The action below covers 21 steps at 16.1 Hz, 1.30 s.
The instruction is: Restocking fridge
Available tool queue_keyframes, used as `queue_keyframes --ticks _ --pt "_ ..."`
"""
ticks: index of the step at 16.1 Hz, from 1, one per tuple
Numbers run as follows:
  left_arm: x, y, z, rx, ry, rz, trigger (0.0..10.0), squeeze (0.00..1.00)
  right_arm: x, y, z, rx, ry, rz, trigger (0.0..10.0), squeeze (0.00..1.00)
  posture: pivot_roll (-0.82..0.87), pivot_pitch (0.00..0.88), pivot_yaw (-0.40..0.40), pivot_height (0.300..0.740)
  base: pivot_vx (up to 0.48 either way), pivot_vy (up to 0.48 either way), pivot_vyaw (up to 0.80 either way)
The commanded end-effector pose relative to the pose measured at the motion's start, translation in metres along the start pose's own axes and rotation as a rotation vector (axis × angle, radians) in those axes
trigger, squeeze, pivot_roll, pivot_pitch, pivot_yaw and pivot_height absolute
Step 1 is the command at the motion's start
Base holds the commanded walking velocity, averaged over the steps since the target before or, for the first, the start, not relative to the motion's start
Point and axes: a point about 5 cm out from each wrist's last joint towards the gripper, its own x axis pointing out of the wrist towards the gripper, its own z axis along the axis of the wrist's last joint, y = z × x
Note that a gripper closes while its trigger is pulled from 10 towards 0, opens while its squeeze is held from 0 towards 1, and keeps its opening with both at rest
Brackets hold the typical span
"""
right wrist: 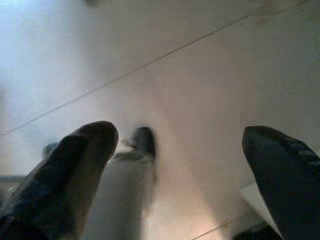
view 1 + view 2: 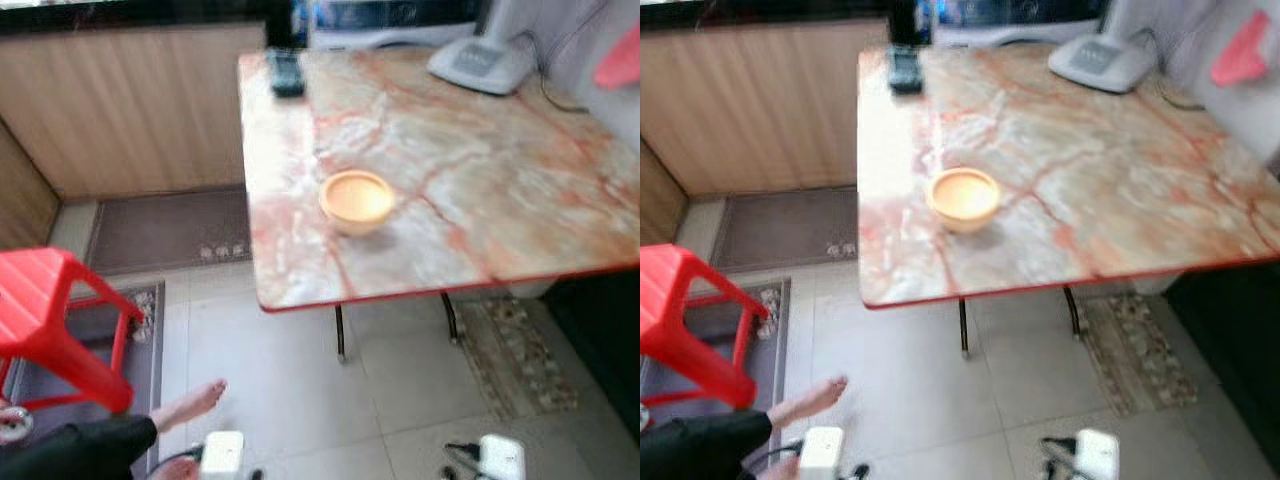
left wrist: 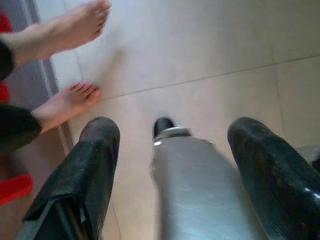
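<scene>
While both arms hang low over the tiled floor point(image 2: 300, 400), the head camera looks down on a marble-patterned bench point(image 2: 480, 200) with a red edge. A small yellow bowl point(image 2: 356, 200) stands upright near the bench's near-left edge, well apart from a dark remote-like object point(image 2: 287, 72) at the far-left corner and a grey device point(image 2: 480, 62) at the far side. No fridge can be made out, nor anything that is plainly food or drink to be stocked; what the bowl holds, if anything, is too blurred to tell.

The left gripper point(image 3: 175, 165) points at the floor with its fingers point(image 3: 90, 165) spread wide and nothing between them. The right gripper point(image 1: 180, 170) hangs likewise, fingers point(image 1: 75, 165) apart and empty. A person's bare feet point(image 3: 65, 102) rest on the tiles at the left, beside a red plastic stool point(image 2: 60, 320).

Judging by the blur and the idle arms, the robot seems to be walking or turning, either toward goods or between trips. Whichever it is, the next move calls for getting the fridge or its stock into view, keeping clear of the feet and stool.
</scene>
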Motion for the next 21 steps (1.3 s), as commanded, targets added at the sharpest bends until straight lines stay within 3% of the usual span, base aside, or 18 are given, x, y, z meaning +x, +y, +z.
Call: queue_keyframes --ticks 1,8,12,17,18,21 --pt "-0.002 -0.005 -0.010 -0.012 0.035 -0.006 10.0 0.00 -0.002 -0.010 -0.007 0.004 0.023 -0.025 10.0 0.00 0.09 0.178 -0.043 0.740 0.274 0.000 0.00" --pt "-0.003 -0.005 -0.011 -0.011 0.037 -0.006 10.0 0.00 0.001 -0.007 0.010 0.022 -0.033 -0.022 10.0 0.00 0.09 0.171 -0.046 0.740 0.114 0.000 0.00" --pt "-0.003 -0.005 -0.012 -0.011 0.039 -0.007 10.0 0.00 0.002 -0.010 0.038 0.041 -0.134 -0.053 10.0 0.00 0.10 0.160 -0.047 0.740 0.000 0.000 0.00" --pt "-0.004 -0.004 -0.014 -0.008 0.040 -0.002 10.0 0.00 -0.006 -0.041 0.080 0.141 -0.361 -0.170 10.0 0.00 0.10 0.143 -0.054 0.740 0.000 0.000 0.00" --pt "-0.004 -0.004 -0.014 -0.007 0.039 -0.003 10.0 0.00 -0.013 -0.055 0.094 0.197 -0.467 -0.229 10.0 0.00 0.09 0.137 -0.052 0.740 0.000 0.000 0.00" --pt "-0.004 -0.003 -0.015 -0.001 0.041 -0.007 10.0 0.00 -0.031 -0.073 0.120 0.273 -0.690 -0.363 10.0 0.00 0.09 0.126 -0.051 0.740 0.000 0.000 0.00"
